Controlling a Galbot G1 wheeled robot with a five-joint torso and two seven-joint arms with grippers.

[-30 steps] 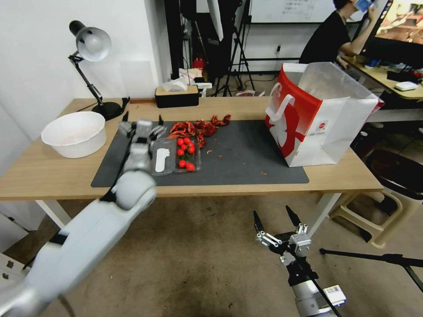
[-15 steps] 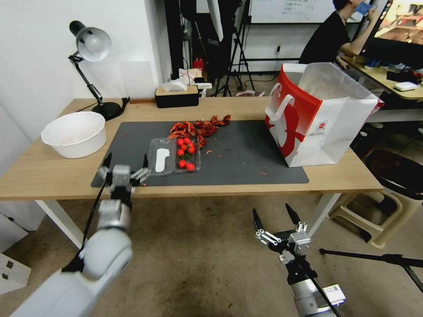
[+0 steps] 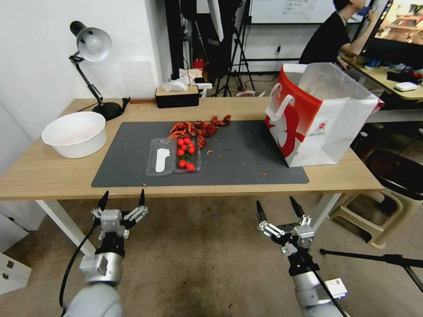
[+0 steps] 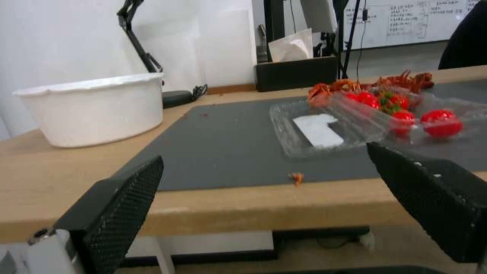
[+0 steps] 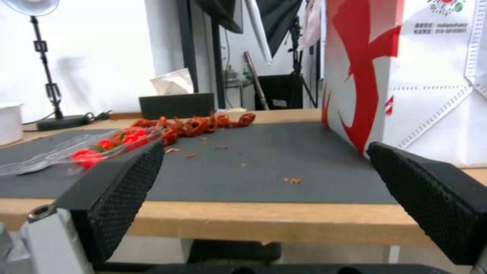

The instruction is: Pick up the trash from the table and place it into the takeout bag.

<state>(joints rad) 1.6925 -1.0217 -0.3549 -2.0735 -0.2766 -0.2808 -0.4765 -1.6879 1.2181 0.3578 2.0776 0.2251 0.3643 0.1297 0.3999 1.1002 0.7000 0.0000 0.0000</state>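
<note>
Both claws, left [image 3: 123,198] and right [image 3: 279,208], hang spread and empty below the desk's [image 3: 53,176] front edge; the takeout bag [image 3: 324,119] stands at its right end.

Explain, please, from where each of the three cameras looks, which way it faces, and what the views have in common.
Head view: high on the robot, facing forward and down at the table; left gripper and right gripper, both open, hang below its near edge.
Left wrist view: low before the table edge, facing the clear tray of tomatoes and white bowl; own fingers frame it.
Right wrist view: low, facing the takeout bag and red scraps; own fingers show.
Shared: the grey mat and the tray.
</note>
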